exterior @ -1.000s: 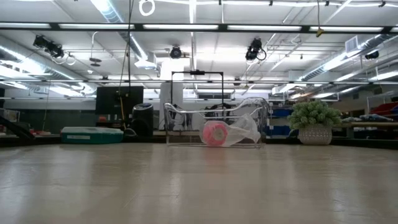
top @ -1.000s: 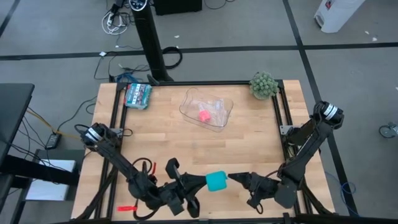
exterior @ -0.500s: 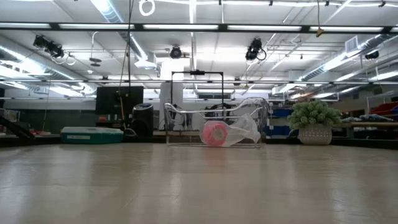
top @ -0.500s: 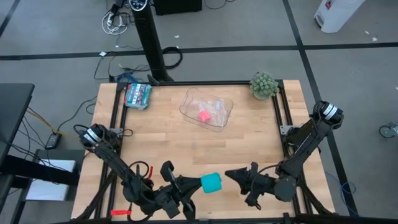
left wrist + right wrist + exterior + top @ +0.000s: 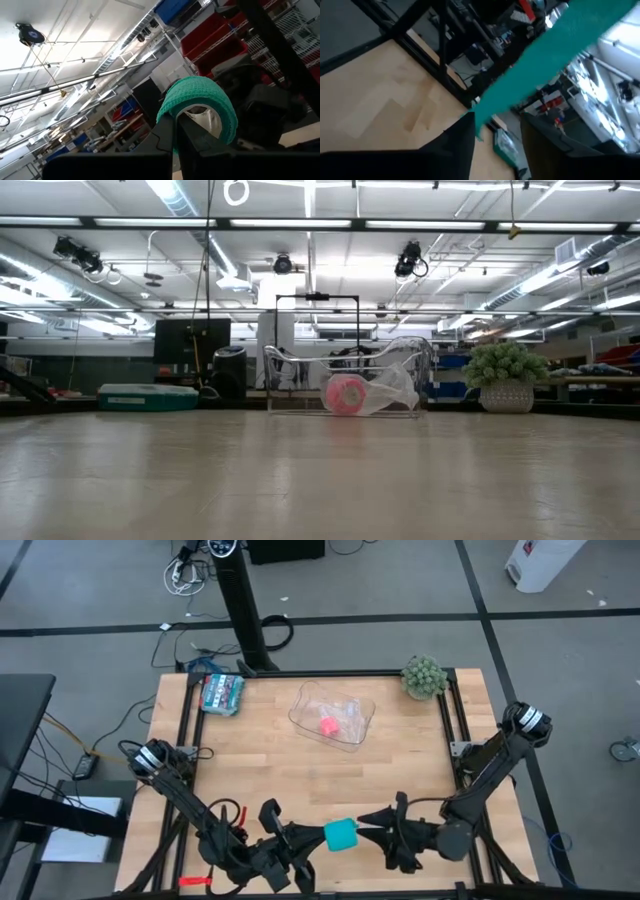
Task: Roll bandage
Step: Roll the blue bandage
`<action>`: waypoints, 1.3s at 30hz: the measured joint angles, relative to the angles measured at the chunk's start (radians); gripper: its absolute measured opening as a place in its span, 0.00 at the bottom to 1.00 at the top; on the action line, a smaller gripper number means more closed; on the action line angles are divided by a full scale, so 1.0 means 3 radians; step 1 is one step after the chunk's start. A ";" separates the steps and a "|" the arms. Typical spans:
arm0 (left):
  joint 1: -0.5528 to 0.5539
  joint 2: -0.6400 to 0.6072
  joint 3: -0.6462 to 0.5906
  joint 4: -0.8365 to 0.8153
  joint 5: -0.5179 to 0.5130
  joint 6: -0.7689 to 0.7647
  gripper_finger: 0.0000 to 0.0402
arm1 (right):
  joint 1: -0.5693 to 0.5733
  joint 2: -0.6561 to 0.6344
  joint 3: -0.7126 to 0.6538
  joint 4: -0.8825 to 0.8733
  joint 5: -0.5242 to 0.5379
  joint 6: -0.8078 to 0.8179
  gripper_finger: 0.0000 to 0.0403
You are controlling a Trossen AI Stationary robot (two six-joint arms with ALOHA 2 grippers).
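L gripper (image 5: 308, 838), low centre of the high view, is clamped on the bandage (image 5: 341, 834), a near-finished teal roll held off the table (image 5: 260, 755). L wrist view shows fingers (image 5: 167, 132) pinching the roll's wall. R gripper (image 5: 372, 823), just right of the roll, has fingers spread w/ the loose teal tail running between them; probably guiding the tail while L holds the roll. Upper centre: clear tray (image 5: 362, 722) w/ a pink block (image 5: 327, 725), untouched.

Overhead, table-level and two close wrist views
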 joint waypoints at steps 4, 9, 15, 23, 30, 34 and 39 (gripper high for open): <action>0.0000 0.0000 0.0000 -0.0007 0.0020 0.0001 0.03 | -0.0081 0.0000 -0.0001 -0.0003 -0.0172 0.0262 0.41; 0.0001 0.0000 0.0000 -0.0016 0.0062 0.0004 0.03 | -0.0219 0.0000 -0.0001 0.0000 -0.0653 0.0710 0.39; 0.0006 0.0000 -0.0003 -0.0018 0.0159 -0.0004 0.03 | -0.0353 0.0000 -0.0001 -0.0002 -0.0772 0.0913 0.13; 0.0019 0.0000 -0.0004 -0.0018 0.0012 0.0414 0.03 | -0.0228 0.0001 -0.0004 -0.0140 -0.1295 0.0923 0.00; 0.0102 -0.0001 -0.0217 -0.0038 -0.0093 0.0865 0.03 | 0.0063 0.0001 0.0010 0.0086 -0.1380 0.0945 0.00; 0.0196 -0.0001 -0.0427 -0.0050 -0.0089 0.0834 0.03 | 0.0142 0.0001 0.0089 0.0081 -0.1387 0.1080 0.00; 0.0352 0.0000 -0.0668 -0.0105 -0.0088 0.0558 0.03 | 0.0108 0.0001 0.0127 0.0057 -0.1497 0.1372 0.00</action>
